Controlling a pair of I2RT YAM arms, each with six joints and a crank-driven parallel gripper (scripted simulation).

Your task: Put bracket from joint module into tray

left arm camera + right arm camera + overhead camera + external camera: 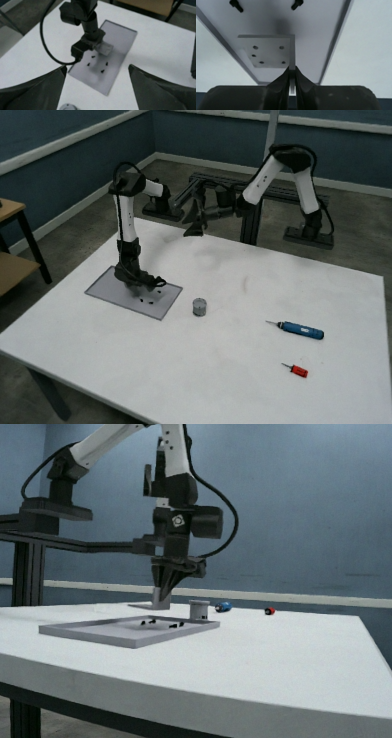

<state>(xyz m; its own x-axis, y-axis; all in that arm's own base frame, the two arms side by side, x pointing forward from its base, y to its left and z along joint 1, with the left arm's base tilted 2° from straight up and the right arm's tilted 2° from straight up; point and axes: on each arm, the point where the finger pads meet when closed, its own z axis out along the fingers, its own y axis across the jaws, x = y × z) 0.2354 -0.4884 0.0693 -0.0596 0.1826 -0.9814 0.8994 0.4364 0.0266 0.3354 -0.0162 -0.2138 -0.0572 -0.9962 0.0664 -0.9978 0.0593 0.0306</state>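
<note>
My right gripper (161, 590) (292, 67) is shut on the upright plate of the grey L-shaped bracket (161, 602) (105, 48) (272, 53). The bracket hangs above the tray (104, 286) (90, 637) (123, 35) (311, 49), its flat plate with several holes lowest; a gap and a shadow show below it. In the top view the arm mostly hides it. The round grey joint module (199, 307) (199, 611) (68, 107) stands upright on the table outside the tray. My left gripper (186, 227) (97, 66) is open and empty, high over the table's back.
Several black screws (151, 302) (173, 626) (102, 71) (297, 4) lie in the tray beside the bracket's shadow. A blue screwdriver (302, 330) (223, 607) and a small red screwdriver (300, 371) (270, 611) lie beyond the joint module, away from the tray.
</note>
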